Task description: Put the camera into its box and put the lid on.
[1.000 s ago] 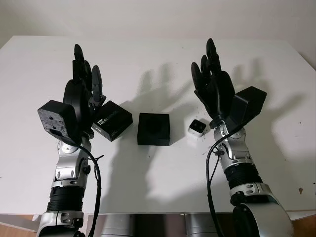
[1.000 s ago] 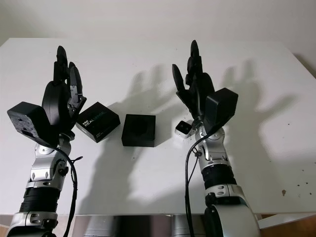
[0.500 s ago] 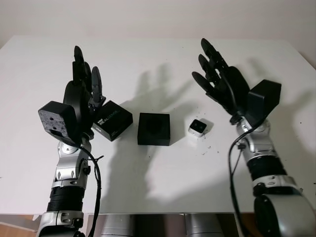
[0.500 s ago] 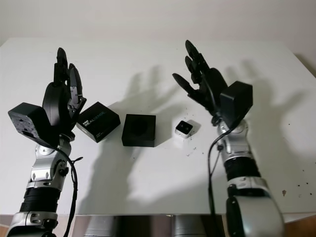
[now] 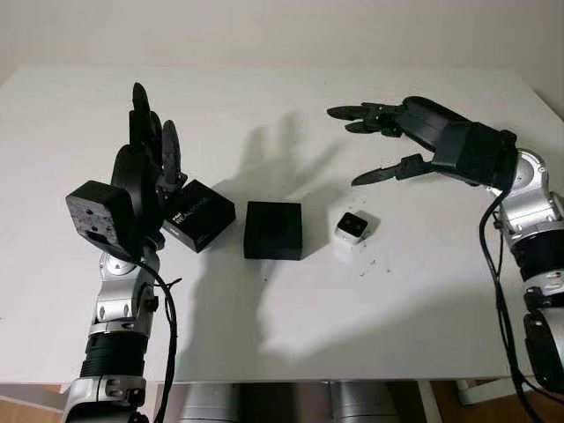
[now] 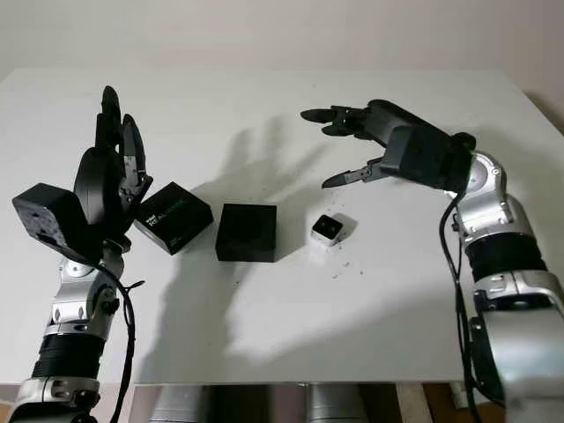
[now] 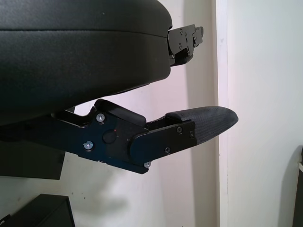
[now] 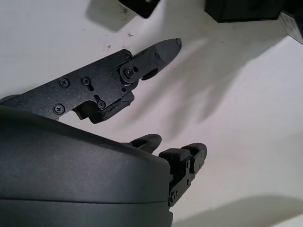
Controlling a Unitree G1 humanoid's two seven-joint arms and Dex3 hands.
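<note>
Right now I see the small white camera (image 5: 352, 227) sitting on the white counter (image 5: 291, 300), just right of the open black box (image 5: 273, 230). The lid (image 5: 199, 214) lies left of the box, close beside it. My right robot hand (image 5: 388, 141) hovers open above and behind the camera, holding nothing. My left robot hand (image 5: 150, 150) is raised open near the lid.

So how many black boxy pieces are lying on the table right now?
2: the square black open box at centre, and the black printed lid beside it toward the left robot hand. Nothing visibly hidden.
</note>
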